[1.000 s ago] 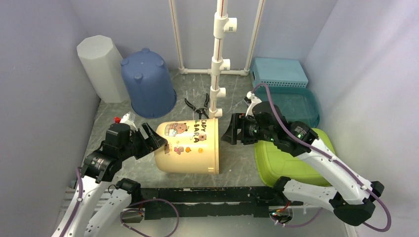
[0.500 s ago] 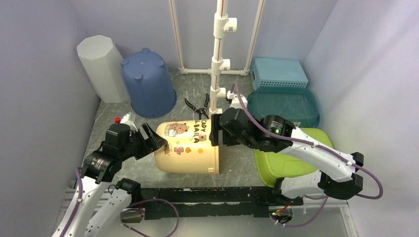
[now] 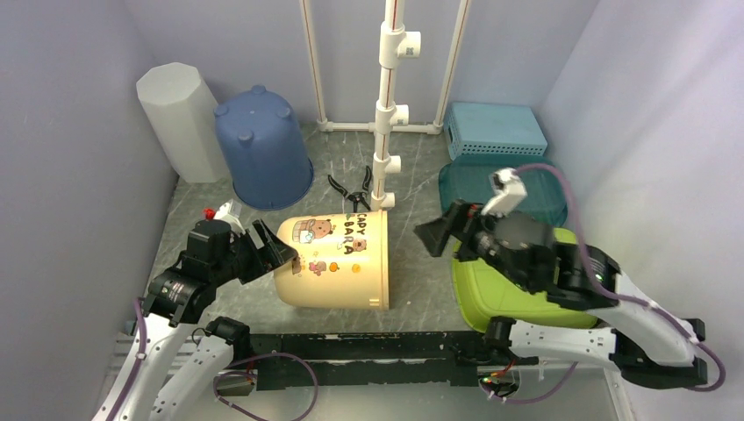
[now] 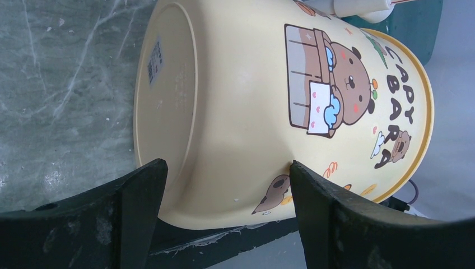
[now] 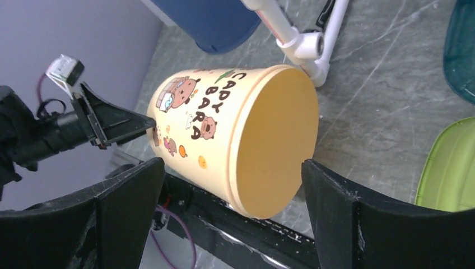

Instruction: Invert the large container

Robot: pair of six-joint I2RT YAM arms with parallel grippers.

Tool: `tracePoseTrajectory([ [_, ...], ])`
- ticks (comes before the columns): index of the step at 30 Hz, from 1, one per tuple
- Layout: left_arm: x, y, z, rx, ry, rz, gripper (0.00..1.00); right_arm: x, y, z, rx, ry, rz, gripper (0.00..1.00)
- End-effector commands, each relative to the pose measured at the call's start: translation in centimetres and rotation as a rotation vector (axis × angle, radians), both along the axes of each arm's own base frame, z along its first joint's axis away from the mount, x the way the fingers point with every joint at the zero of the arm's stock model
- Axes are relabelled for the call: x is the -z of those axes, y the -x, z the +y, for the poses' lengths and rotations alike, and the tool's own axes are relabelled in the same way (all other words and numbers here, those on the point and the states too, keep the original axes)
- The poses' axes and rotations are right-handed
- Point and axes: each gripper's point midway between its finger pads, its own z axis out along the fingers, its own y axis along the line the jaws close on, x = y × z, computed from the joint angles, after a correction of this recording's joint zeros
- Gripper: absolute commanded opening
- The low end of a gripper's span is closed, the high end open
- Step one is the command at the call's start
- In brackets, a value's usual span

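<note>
Right gripper [image 3: 443,230] backs off bucket [image 3: 338,260] mouth, jaws now wide apart, empty. Left gripper [image 3: 279,246] unmoved, jaws apart astride base rim. Bucket on its side by near edge of table [image 3: 421,171]; flip not done.

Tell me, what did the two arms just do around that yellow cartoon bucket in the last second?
The right gripper moved in to the wide end of the yellow bucket, then pulled back to the right. It now hangs apart from it with jaws wide open, holding nothing. The left gripper stayed open at the bucket's base end, and the bucket stayed lying on its side.
</note>
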Motion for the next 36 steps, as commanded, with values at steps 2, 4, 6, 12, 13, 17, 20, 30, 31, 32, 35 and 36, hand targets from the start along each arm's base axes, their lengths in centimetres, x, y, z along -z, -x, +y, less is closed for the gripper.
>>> tracePoseTrajectory([
  [2,1.4,0.8,0.5,0.017,-0.051,0.055,0.85,3.0,0.5,4.9,-0.122,0.248,0.177,0.91],
  [4,1.4,0.9,0.6,0.012,-0.052,0.057,0.85,4.2,0.8,6.0,-0.153,0.326,0.241,0.85],
  [6,1.3,1.0,0.6,0.008,-0.045,0.048,0.85,5.5,0.5,6.6,-0.138,0.390,0.265,0.80],
  [12,1.2,1.2,0.9,-0.003,-0.051,0.044,0.85,7.3,-0.6,7.9,-0.106,0.417,0.265,0.68],
  [13,1.2,1.2,0.9,0.001,-0.050,0.043,0.85,7.4,-0.7,8.2,-0.107,0.413,0.262,0.68],
  [17,1.3,1.6,1.1,0.009,-0.067,0.059,0.85,8.3,-1.2,9.3,-0.114,0.426,0.257,0.64],
  [20,1.2,1.9,1.0,0.024,-0.064,0.056,0.86,9.0,-1.5,9.8,-0.118,0.455,0.258,0.54],
  [30,1.2,1.7,0.8,0.030,-0.056,0.049,0.86,10.4,-2.9,10.2,-0.134,0.467,0.260,0.42],
  [31,1.2,1.6,0.7,0.031,-0.057,0.052,0.86,10.2,-3.2,10.2,-0.134,0.450,0.260,0.43],
  [32,1.2,1.5,0.7,0.034,-0.056,0.050,0.86,9.9,-3.5,10.2,-0.133,0.430,0.261,0.43],
  [35,1.1,1.4,0.6,0.040,-0.056,0.048,0.86,9.2,-4.7,10.1,-0.127,0.361,0.256,0.44],
  [36,1.1,1.5,0.6,0.040,-0.055,0.049,0.86,9.2,-4.9,10.1,-0.130,0.340,0.259,0.44],
])
